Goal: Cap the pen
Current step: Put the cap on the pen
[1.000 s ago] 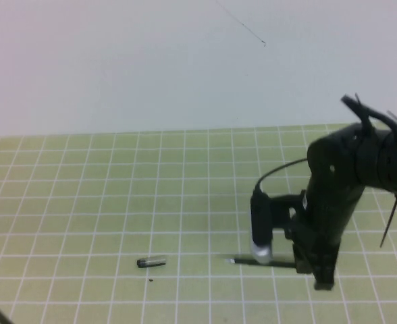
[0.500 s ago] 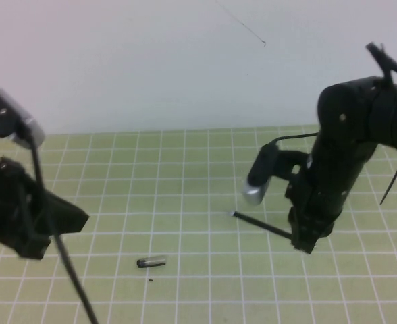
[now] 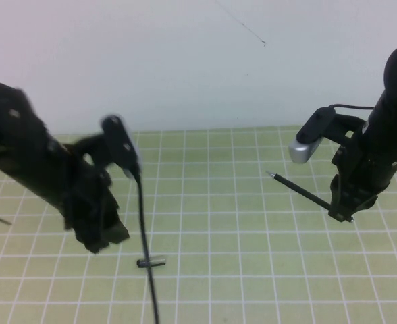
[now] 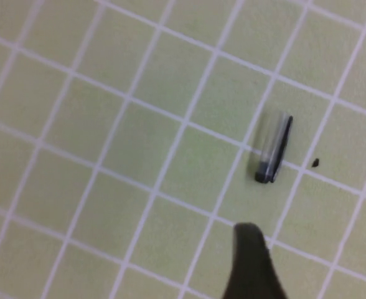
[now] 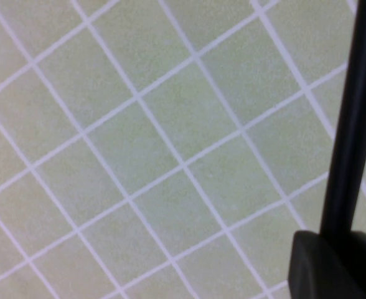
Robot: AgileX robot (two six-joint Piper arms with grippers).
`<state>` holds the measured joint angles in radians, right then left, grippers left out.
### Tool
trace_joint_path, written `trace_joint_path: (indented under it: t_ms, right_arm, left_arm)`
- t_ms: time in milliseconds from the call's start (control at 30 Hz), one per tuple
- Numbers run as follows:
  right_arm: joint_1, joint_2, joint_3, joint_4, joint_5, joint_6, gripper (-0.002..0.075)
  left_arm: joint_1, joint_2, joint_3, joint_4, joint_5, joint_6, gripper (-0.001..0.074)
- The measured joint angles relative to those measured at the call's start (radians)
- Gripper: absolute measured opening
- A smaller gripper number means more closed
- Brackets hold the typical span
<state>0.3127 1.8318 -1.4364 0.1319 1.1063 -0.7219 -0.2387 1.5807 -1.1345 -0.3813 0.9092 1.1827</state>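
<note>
The pen (image 3: 300, 190) is a thin black stick, lifted off the green grid mat (image 3: 212, 223) and tilted, with its pointed tip (image 3: 270, 175) toward the middle. My right gripper (image 3: 341, 212) at the right is shut on its rear end. In the right wrist view the pen shaft (image 5: 351, 124) rises out of the dark fingers (image 5: 332, 265). The short black-and-clear cap (image 3: 151, 262) lies flat on the mat near the front. My left gripper (image 3: 104, 237) hovers just left of and above the cap. In the left wrist view the cap (image 4: 274, 148) lies beyond one finger (image 4: 251, 261), with bare mat beside it, so the jaws stand open.
A pale wall (image 3: 198, 61) stands behind the mat. The left arm's black cable (image 3: 144, 229) hangs down in front of the cap. A tiny dark speck (image 4: 315, 163) lies beside the cap. The right arm's silver camera (image 3: 301, 150) juts out above the pen.
The left arm has swung in from the left to just beside the cap. The right arm has lifted the pen off the mat and carried it up and to the right.
</note>
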Motion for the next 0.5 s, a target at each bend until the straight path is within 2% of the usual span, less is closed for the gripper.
trace_joint_path:
  t_ms: [267, 500]
  right_arm:
    - [-0.002, -0.008, 0.000, -0.066, 0.047, 0.049, -0.0003]
    - [-0.002, -0.012, 0.000, -0.075, 0.098, 0.053, -0.0001]
  left_arm:
    - [-0.121, 0.173, 0.000, 0.162, -0.118, 0.074, 0.0389]
    - [-0.140, 0.270, -0.002, 0.157, -0.197, 0.109, 0.0388]
